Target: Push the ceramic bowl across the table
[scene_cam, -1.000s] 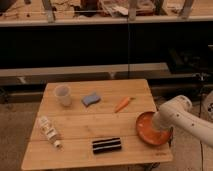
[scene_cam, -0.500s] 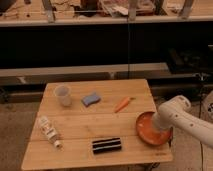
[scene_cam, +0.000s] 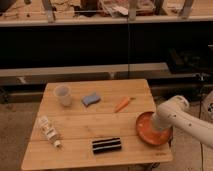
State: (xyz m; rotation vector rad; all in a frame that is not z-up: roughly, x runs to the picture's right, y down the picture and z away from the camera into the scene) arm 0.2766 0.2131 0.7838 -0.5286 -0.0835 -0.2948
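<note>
The wide, shallow orange-red ceramic bowl [scene_cam: 149, 132] sits at the right front corner of the light slatted wooden desk [scene_cam: 95, 125], near both edges. The closed tool [scene_cam: 159, 124] is over its right side. Open planks lie to the bowl's left.

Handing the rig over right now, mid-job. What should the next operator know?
Gripper: shut, lowered at the right side of the ceramic bowl; whether it is touching the bowl can't be seen.
Ceramic bowl: upright near the front right corner of the table.
Done: arm brought to the bowl.
Left: the push leftward across the table. The carrot and dark striped block lie on that side.
</note>
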